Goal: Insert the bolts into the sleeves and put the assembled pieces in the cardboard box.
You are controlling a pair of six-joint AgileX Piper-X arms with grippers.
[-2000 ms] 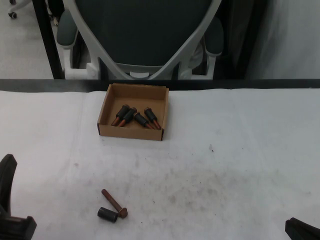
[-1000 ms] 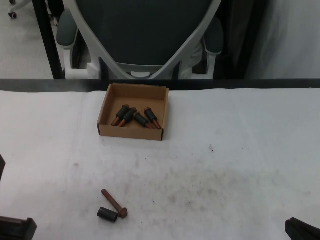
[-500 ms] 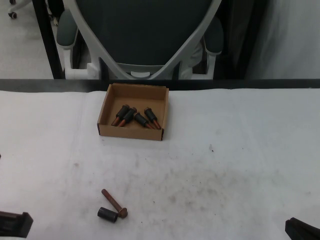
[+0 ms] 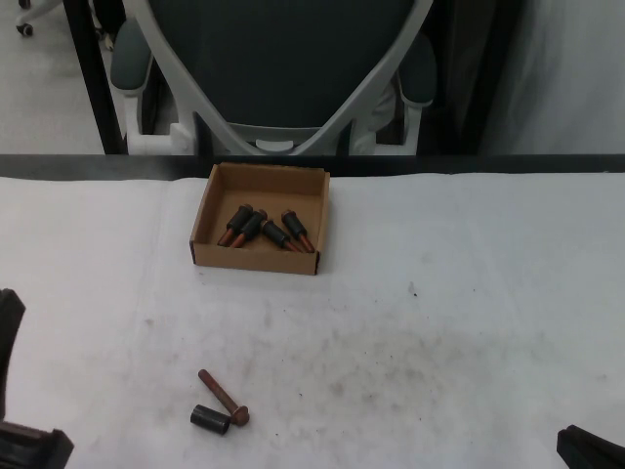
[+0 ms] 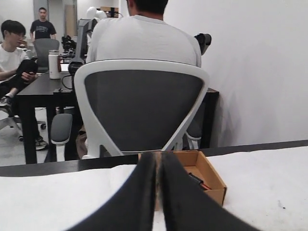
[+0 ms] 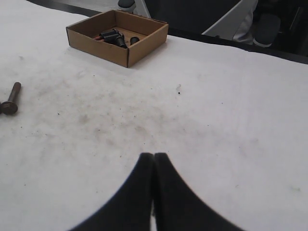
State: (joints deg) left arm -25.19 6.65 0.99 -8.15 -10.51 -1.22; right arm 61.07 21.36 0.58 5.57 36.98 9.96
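Observation:
A brown bolt point(image 4: 223, 394) lies on the white bench at the front left, with a black sleeve point(image 4: 209, 420) loose beside its head. The cardboard box point(image 4: 209, 208) at the back holds several assembled pieces point(image 4: 265, 229). My left gripper point(image 5: 158, 166) is shut and empty, raised at the bench's front left corner, facing the box point(image 5: 211, 179). My right gripper point(image 6: 154, 166) is shut and empty at the front right; beyond it lie the bolt point(image 6: 11, 97) and the box point(image 6: 144, 45). Part of the left arm point(image 4: 10, 391) and of the right arm point(image 4: 588, 449) shows at the front corners.
An office chair point(image 4: 278, 73) stands right behind the bench's dark far edge point(image 4: 410, 163). The white cloth point(image 4: 439, 322) is bare and stained across the middle and right.
The left gripper's upper finger at the front left corner swung almost out of sight and has come back. Bolt, sleeve, box and right arm have stayed put.

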